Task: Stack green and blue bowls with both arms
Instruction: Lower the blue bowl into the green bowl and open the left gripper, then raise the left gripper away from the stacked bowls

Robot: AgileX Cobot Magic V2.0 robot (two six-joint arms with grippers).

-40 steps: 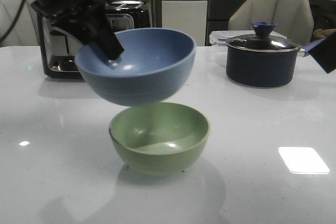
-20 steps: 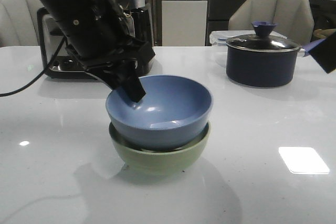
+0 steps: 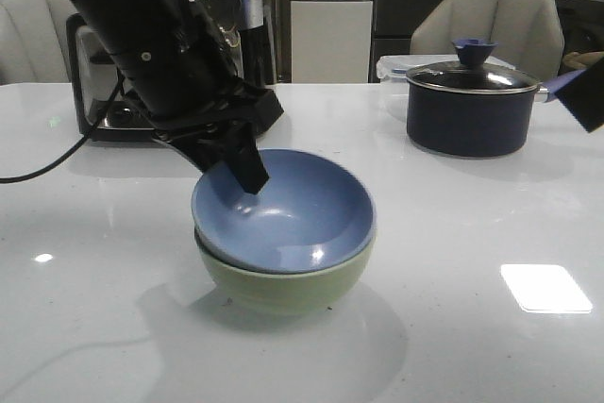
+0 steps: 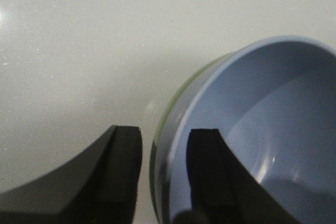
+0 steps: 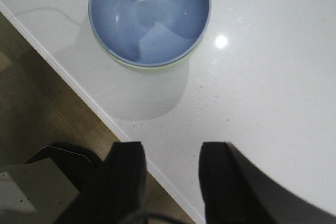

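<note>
The dusty blue bowl [image 3: 293, 219] sits nested inside the pale green bowl [image 3: 283, 285] at the middle of the white table. My left gripper [image 3: 241, 172] straddles the blue bowl's rear left rim, one finger inside and one outside. In the left wrist view the blue bowl [image 4: 273, 108] and a strip of the green bowl [image 4: 167, 107] show, and my left gripper [image 4: 164, 140] is open with a gap on each side of the rim. My right gripper [image 5: 170, 166] is open and empty above the table's edge, well away from the blue bowl [image 5: 149, 19].
A dark lidded saucepan [image 3: 472, 106] stands at the back right, with a clear container [image 3: 392, 68] behind it. A black appliance [image 3: 104, 106] stands at the back left. A black cable [image 3: 38, 169] trails left. The table edge [image 5: 79, 85] borders wooden floor.
The left arm brought the blue bowl down from above the green bowl. The blue bowl now sits lower and tilted inside it, and the fingers stand apart from the rim.
</note>
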